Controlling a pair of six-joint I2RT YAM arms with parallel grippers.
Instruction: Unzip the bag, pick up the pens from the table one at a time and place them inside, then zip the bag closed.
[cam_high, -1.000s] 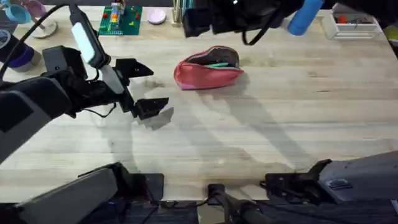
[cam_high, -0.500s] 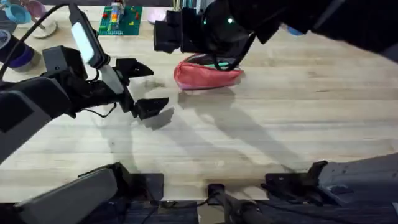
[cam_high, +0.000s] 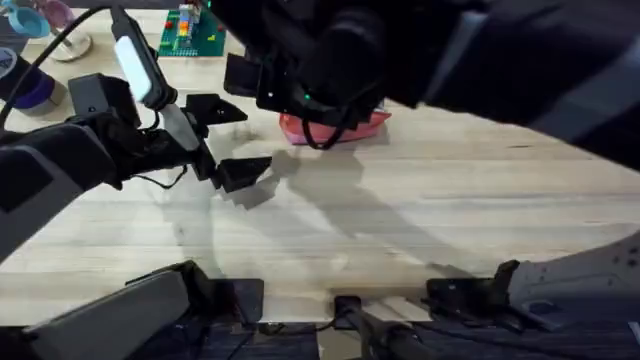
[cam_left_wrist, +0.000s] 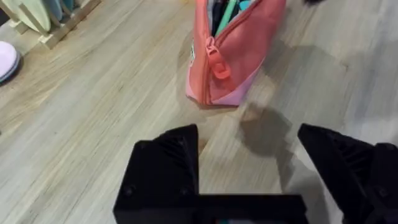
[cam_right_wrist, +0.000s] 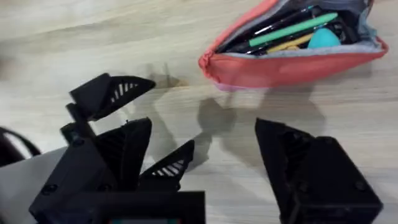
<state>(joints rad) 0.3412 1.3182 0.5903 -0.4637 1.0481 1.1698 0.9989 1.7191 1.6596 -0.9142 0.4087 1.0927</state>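
Bag: my salmon-pink pencil pouch (cam_right_wrist: 292, 59) stands upright on the table (cam_high: 450, 210), just past my right fingertips and just ahead of my left ones. Its top gapes open, not zipped yet.
Inside the bag: a light green pen (cam_right_wrist: 292, 30), a dark pen beside it, something yellow and a round teal thing. I see no pens lying loose on the wood.
Zipper pull: a small pink tab (cam_left_wrist: 219, 62) hangs at the bag end that faces my left fingers.
Right gripper (cam_right_wrist: 224, 165): my two black fingers are spread wide apart and hold nothing. The bag sits just beyond the gap between them.
Left gripper (cam_left_wrist: 273, 168): these fingers are also wide apart and empty, with the zipper end of the bag straight ahead of the gap.
Step, I think: the pens look packed, so zipping shut is what is left.
How to do it well: I would pinch the soft bag end with one gripper so it cannot slide, then nip the little tab with the other and pull straight along the teeth. Pens should be poked down first so they don't snag.
Feel: floppy cloth bag, smooth hard pens, flat pale planks with grain, blocky ribbed fingers.
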